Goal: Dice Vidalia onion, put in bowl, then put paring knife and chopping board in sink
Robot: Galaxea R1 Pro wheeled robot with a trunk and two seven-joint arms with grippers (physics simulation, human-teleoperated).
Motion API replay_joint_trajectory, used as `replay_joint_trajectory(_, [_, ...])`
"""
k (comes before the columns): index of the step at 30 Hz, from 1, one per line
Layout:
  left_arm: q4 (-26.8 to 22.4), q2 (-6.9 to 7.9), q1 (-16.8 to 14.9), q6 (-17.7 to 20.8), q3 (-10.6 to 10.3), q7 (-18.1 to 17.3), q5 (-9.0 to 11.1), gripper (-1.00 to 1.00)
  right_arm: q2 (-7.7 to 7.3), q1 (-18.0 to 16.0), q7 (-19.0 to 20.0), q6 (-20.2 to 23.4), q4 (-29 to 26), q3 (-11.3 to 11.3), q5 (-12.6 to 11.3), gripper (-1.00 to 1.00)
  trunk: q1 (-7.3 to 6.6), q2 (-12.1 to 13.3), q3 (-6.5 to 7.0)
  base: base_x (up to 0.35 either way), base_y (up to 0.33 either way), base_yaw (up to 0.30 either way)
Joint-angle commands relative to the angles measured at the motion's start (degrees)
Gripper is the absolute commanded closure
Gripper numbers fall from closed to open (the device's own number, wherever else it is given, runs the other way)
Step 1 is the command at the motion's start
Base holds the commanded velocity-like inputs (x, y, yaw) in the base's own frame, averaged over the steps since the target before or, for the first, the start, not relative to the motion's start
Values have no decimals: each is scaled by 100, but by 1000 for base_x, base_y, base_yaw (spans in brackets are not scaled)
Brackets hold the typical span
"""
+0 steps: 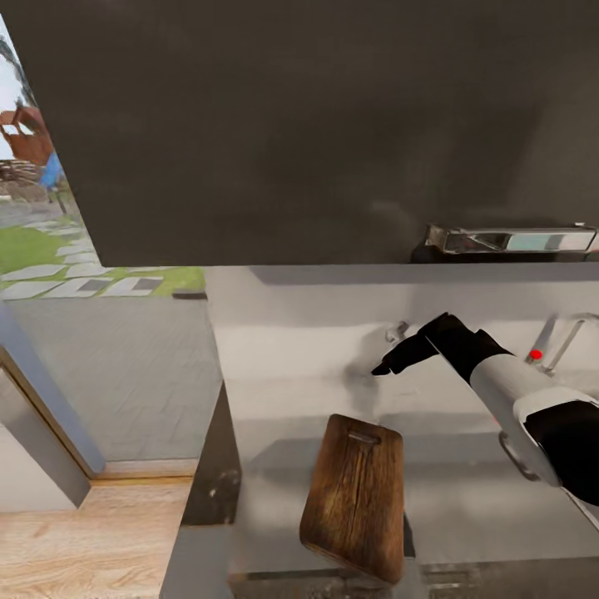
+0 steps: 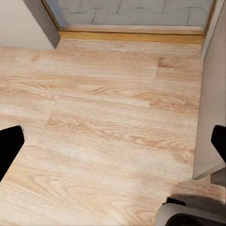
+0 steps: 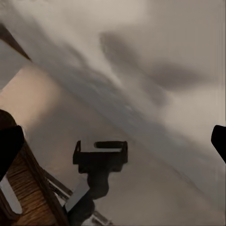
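The brown wooden chopping board (image 1: 353,495) lies on the grey countertop (image 1: 274,416), its slot handle pointing at the back wall. One corner of the chopping board (image 3: 23,197) shows in the right wrist view. My right gripper (image 1: 389,356) hovers above the counter just beyond the board's far end, near the wall. In its wrist view the right gripper (image 3: 113,146) is open with nothing between the fingers. My left gripper (image 2: 113,143) hangs open over the wooden floor. The sink's chrome tap (image 1: 570,329) with its red knob (image 1: 535,354) stands behind my right arm. The onion, paring knife and bowl are out of view.
A dark upper cabinet (image 1: 316,125) with a metal handle (image 1: 507,240) hangs low over the counter. Left of the counter's end are wooden floor (image 1: 91,541) and a glass door (image 1: 108,366) to the garden. A cabinet side panel (image 2: 212,94) stands beside my left gripper.
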Motion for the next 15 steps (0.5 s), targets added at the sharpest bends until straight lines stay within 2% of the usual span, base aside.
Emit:
replay_joint_trajectory(1, [-9,1,1,-6,-17,-7,41,-100,1,-2,39,18,-10,-13,58,-100,2,-13,-12,-162,215,0])
replay_joint_trajectory(11, [-3,1,1,-6,-17,-11,42,-100,2,5,39,14,27,-13,58,-100,2,-13,-12,-227,189,0])
replay_joint_trajectory(15, [-1,1,1,-6,-17,-15,40,-100,-4,5,39,14,29,-16,58,-100,2,-13,-12,-125,79,0])
